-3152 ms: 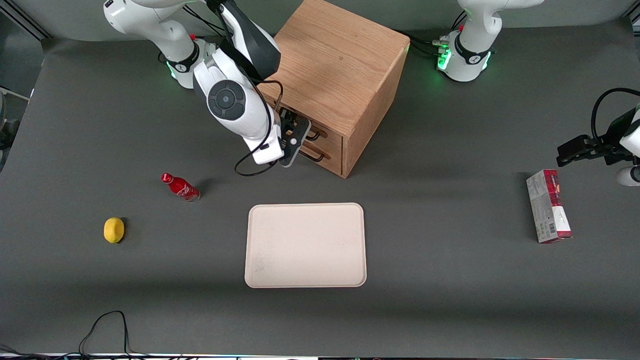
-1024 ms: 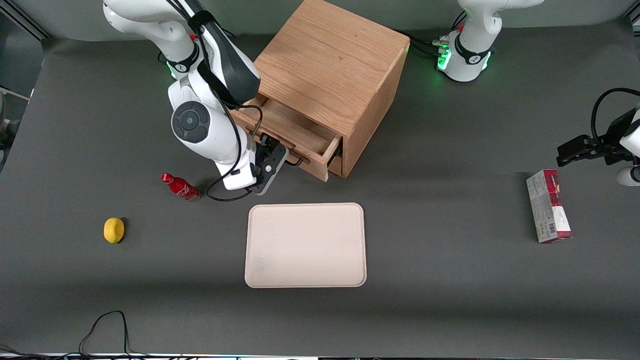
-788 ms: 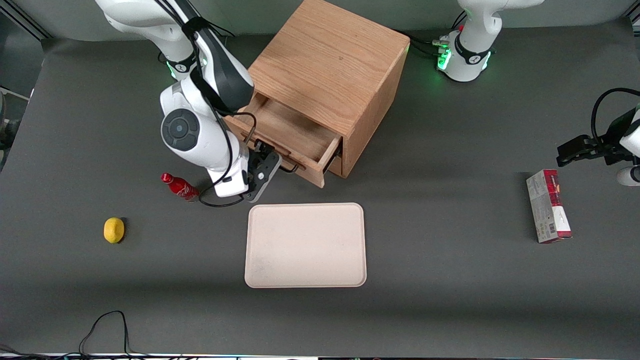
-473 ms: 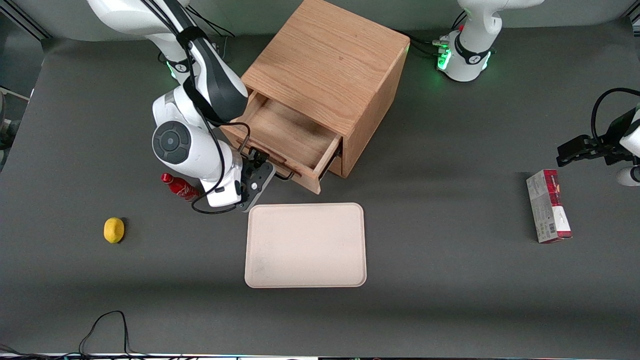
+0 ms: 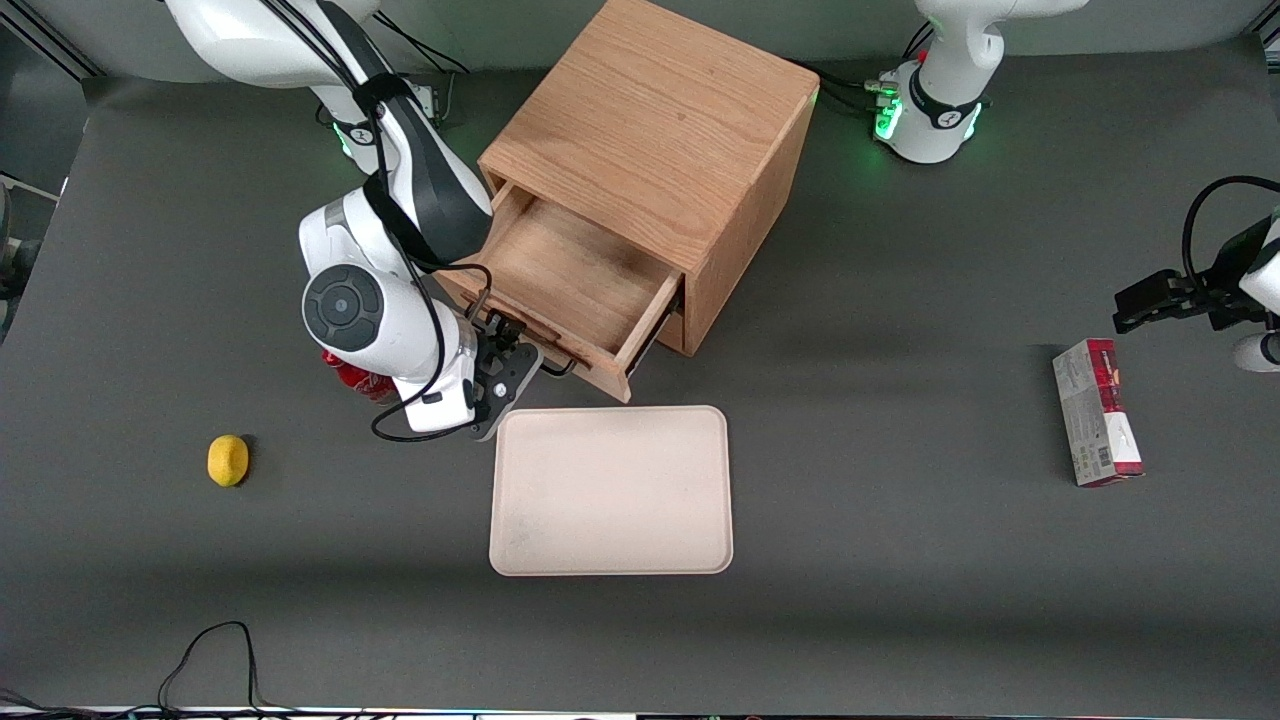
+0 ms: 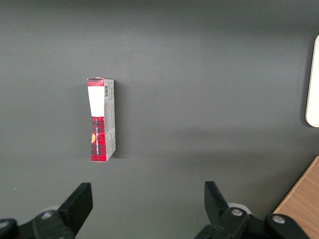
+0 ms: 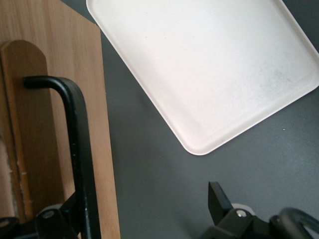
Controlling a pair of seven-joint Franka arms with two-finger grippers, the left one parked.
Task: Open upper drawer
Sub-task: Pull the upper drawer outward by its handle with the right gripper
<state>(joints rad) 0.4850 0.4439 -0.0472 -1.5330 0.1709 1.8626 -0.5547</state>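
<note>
Oak upper drawer (image 5: 560,285) is standing pulled out. Your gripper (image 5: 520,358) is spreading its fingers around the round black wire handle (image 7: 77,149), not clamping it.

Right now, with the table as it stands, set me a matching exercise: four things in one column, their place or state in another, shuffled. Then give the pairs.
Things:
1. upper drawer
2. lemon
3. carton
4. gripper

Places or states:
A. lying toward the parked arm's end of the table
B. pulled out of the cabinet, nothing in it
C. jaws open, at the black handle
D. yellow, toward the working arm's end of the table

Pairs: 1-B, 2-D, 3-A, 4-C
</note>
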